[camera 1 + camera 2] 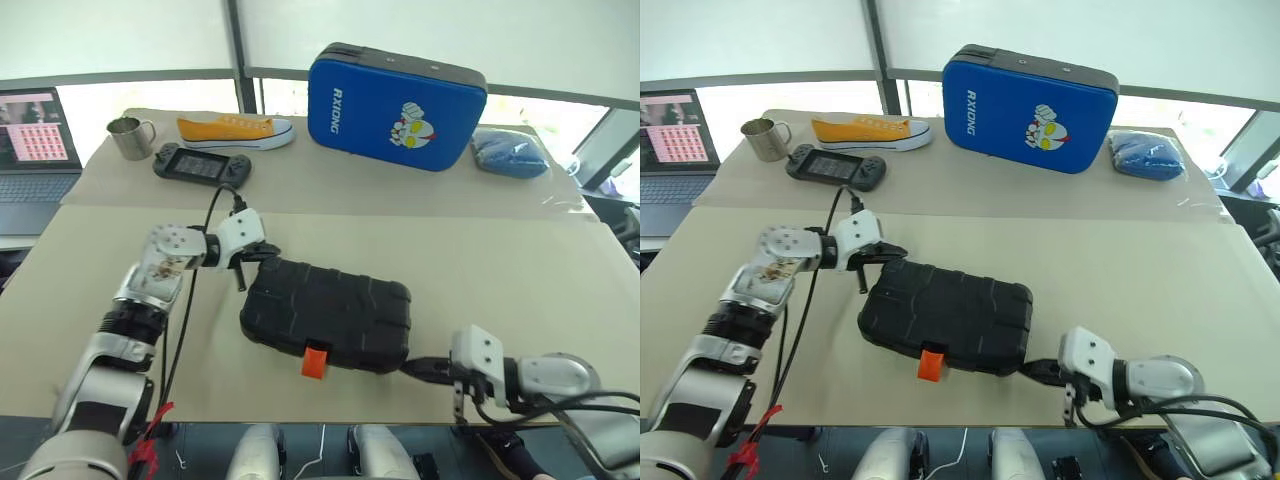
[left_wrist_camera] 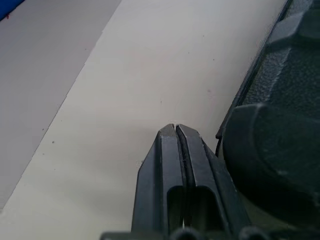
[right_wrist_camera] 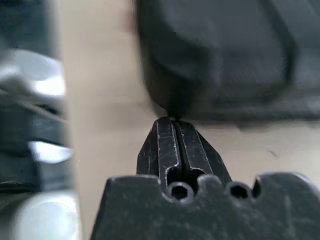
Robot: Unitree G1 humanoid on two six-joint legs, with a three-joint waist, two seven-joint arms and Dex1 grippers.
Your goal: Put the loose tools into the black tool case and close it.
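The only writing that reads clearly is "RXIONG", printed in white down the near-left face of the blue case (image 1: pixel 397 107), beside a cartoon figure in white, red and yellow. The laptop (image 1: pixel 36 150) screen shows a pink grid too small to read.

The black tool case (image 1: pixel 328 314) lies shut and flat on the tan table (image 1: pixel 520 280), its lid moulded in ribbed, pebbled panels with rounded corners, and 1 orange latch (image 1: pixel 315 360) sticks out from its near edge. It sits between the 2 grippers.

The left gripper (image 1: pixel 255 252) has its 2 black fingers pressed together, holding nothing, tips at the case's far-left corner; in the left wrist view the case edge lies just beside the fingers. The right gripper (image 1: pixel 422 368) is likewise pinched closed and empty, its tips at the case's near-right corner.

Beyond the left gripper lie a dark game controller (image 1: pixel 200 164), a metal mug (image 1: pixel 131 137) and a yellow sneaker (image 1: pixel 235 130). A blue cloth (image 1: pixel 510 153) lies far beyond the right gripper.
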